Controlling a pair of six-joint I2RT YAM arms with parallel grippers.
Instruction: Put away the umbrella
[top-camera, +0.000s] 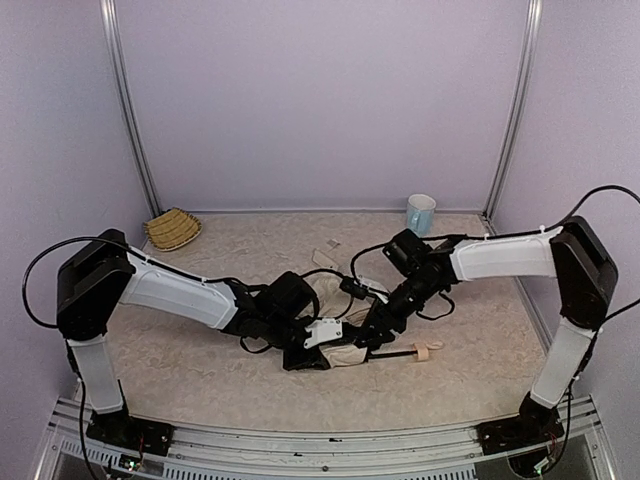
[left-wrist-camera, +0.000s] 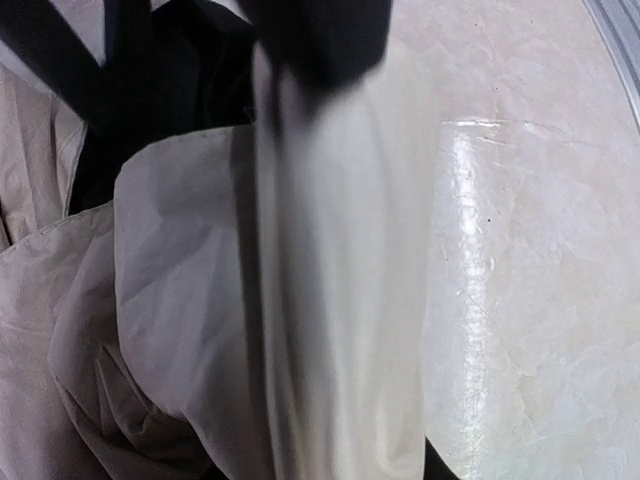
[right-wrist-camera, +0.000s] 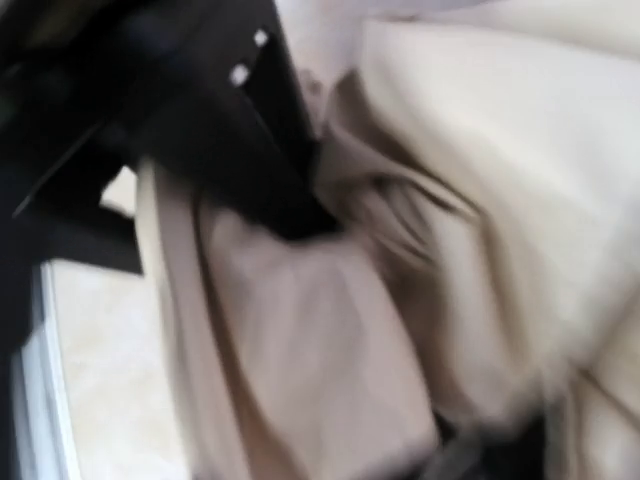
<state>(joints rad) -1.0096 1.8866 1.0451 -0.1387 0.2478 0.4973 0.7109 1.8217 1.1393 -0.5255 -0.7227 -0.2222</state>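
Note:
The umbrella (top-camera: 345, 355) lies mid-table, its cream crinkled canopy bunched between both arms. Its thin black shaft (top-camera: 396, 353) sticks out to the right and ends in a small tan handle (top-camera: 430, 351). My left gripper (top-camera: 312, 350) is pressed into the canopy's left side, and my right gripper (top-camera: 372, 338) comes down on it from the right. In the left wrist view a rolled fold of canopy (left-wrist-camera: 340, 300) covers the jaws. The right wrist view is blurred, with canopy fabric (right-wrist-camera: 320, 350) across the jaws. Neither view shows how the jaws stand.
A woven straw basket (top-camera: 172, 228) sits at the back left. A white and blue mug (top-camera: 420, 213) stands at the back right near the frame post. A small beige scrap (top-camera: 328, 248) lies behind the umbrella. Black cables (top-camera: 352, 285) trail over the canopy.

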